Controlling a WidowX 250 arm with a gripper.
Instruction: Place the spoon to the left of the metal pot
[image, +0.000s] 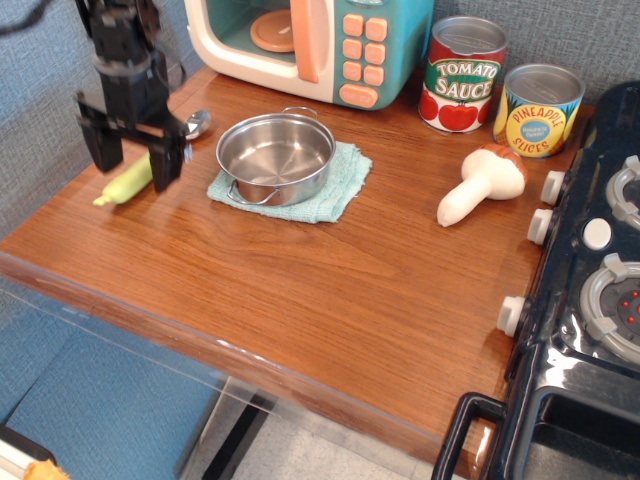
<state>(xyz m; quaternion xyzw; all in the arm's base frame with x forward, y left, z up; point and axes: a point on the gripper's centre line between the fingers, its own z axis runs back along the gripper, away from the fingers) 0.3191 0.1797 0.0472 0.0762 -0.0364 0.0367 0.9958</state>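
The spoon (122, 186) lies on the wooden table, left of the metal pot (275, 155). Its pale yellow-green handle points to the front left. Its shiny bowl shows behind the gripper, near the pot's left side. My gripper (133, 170) stands over the handle with its black fingers (166, 165) spread wide, open and not holding the spoon. The pot sits upright and empty on a teal cloth (335, 195).
A toy microwave (320, 45) stands at the back. Two tin cans (462, 75) stand at the back right, with a toy mushroom (480, 185) in front of them. A black toy stove (590, 290) fills the right edge. The table's left edge is near the spoon.
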